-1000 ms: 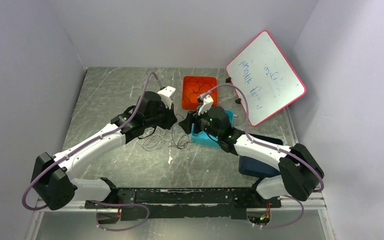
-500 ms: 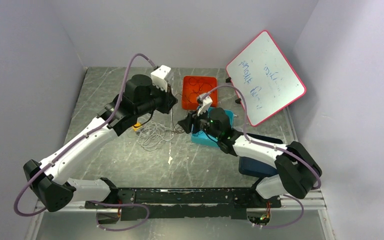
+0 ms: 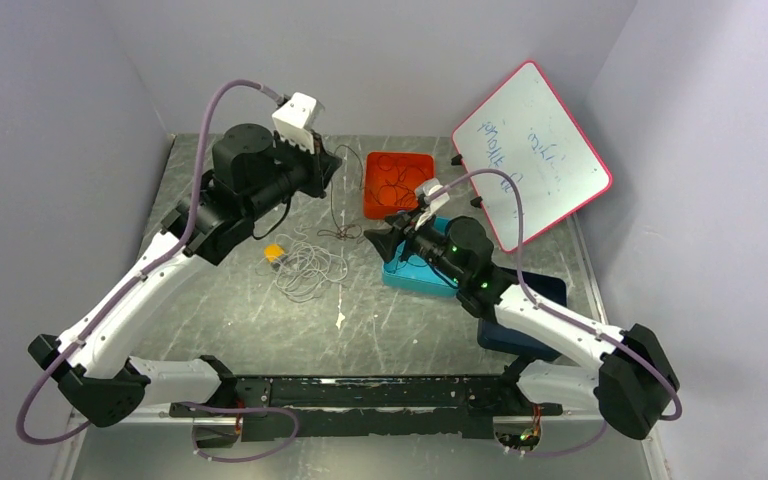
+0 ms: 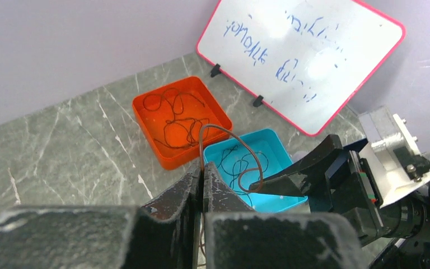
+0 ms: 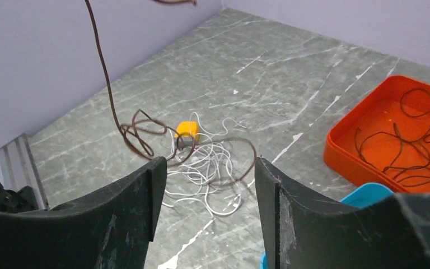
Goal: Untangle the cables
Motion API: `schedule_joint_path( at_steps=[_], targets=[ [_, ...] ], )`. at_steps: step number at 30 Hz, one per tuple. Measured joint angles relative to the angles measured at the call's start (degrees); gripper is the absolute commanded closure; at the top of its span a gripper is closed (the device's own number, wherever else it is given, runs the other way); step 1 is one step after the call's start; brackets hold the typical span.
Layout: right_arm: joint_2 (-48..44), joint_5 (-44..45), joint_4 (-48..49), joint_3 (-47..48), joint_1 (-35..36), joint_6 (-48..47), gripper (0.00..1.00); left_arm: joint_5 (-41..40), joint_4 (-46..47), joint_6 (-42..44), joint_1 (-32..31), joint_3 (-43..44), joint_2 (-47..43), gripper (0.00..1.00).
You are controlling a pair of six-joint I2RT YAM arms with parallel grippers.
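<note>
My left gripper (image 4: 202, 168) is pinched tight on a brown cable (image 5: 107, 95) and held high over the table (image 3: 245, 322). The cable hangs down, its lower loops tangled in the air, clear of the white cables beside a small yellow piece (image 5: 187, 129). My right gripper (image 5: 208, 165) stands spread wide, holding nothing, at three o'clock of that heap. Brown strands lie in the orange tray (image 3: 371, 190) and a dark one in the blue tray (image 3: 410, 281), so I judge the job partly done: this cable is not free, and the white ones wait. Trays and whiteboard (image 3: 535, 150) crowd one to three o'clock; bare table lies at six and nine o'clock
</note>
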Motion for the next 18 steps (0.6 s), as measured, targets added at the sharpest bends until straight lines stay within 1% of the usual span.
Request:
schedule_joint_path(
  at_steps=[3, 5, 7, 13, 18],
  targets=[
    [-1.03, -0.04, -3.19, 1.33, -0.02, -3.3, 0.34, -0.09, -0.09, 0.66, 0.07, 2.05, 0.07, 0.93],
    [-1.53, -0.04, -5.05, 2.14, -0.02, -5.42, 0.3, -0.07, -0.33, 0.9, 0.07, 3.72, 0.33, 0.93],
    [-1.92, 0.04, -6.78, 2.93, -0.02, -7.17, 0.29, -0.02, -0.37, 1.07, 0.07, 5.14, 0.59, 0.93],
    [-0.76, 1.75, -9.09, 5.9, -0.02, -7.13, 0.29, 0.33, -0.31, 1.14, 0.07, 7.5, 0.87, 0.93],
    [1.84, 3.04, -9.03, 8.0, -0.09, -3.34, 0.34, 0.81, -0.33, 1.07, 0.07, 7.63, 1.27, 0.93]
  ],
)
